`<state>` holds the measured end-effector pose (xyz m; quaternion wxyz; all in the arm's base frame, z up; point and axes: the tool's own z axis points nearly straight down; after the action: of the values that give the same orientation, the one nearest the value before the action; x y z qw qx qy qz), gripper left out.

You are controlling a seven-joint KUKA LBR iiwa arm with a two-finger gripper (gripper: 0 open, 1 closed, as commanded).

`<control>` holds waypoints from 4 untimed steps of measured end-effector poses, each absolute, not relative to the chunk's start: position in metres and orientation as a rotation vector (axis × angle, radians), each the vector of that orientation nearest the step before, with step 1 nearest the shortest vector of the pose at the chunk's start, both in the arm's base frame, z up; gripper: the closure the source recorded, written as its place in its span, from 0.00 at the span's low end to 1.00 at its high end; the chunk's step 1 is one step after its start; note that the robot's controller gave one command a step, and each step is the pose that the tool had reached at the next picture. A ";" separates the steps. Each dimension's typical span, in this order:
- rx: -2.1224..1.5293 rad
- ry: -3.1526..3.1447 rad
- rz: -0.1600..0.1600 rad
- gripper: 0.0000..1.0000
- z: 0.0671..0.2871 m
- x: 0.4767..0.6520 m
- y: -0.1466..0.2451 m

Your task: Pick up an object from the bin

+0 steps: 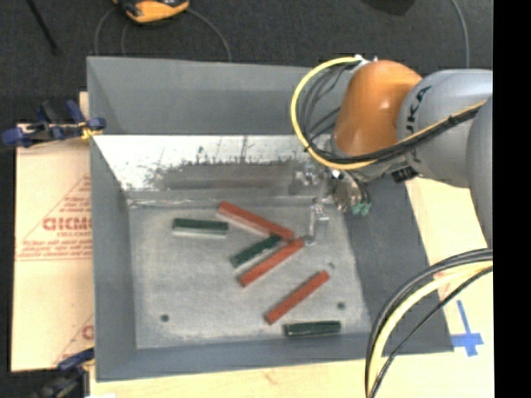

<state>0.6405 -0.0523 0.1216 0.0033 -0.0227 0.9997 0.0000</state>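
Note:
My gripper (pixel 315 222) hangs over the right middle of the bin, just right of a small cluster of bars. Its thin metal fingers point down beside the right end of a red bar (pixel 254 220) that lies slanted. Under that bar lie a dark green bar (pixel 255 250) and a second red bar (pixel 271 263), side by side. I see nothing between the fingers.
A green bar (pixel 200 227) lies alone at the left. Another red bar (pixel 296 297) lies slanted toward the front right, and a dark green bar (pixel 313 329) rests against the front wall. The arm with its orange cover and cables comes in from the right.

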 end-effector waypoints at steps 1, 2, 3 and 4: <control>0.115 3.133 0.000 0.00 0.073 0.635 -0.004; 0.024 3.134 0.000 1.00 0.072 0.631 0.014; 0.023 3.134 0.000 1.00 0.072 0.631 0.014; 0.023 3.140 -0.001 1.00 0.077 0.629 0.014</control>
<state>0.6295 0.0135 0.0767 0.0009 0.0073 1.0000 -0.0002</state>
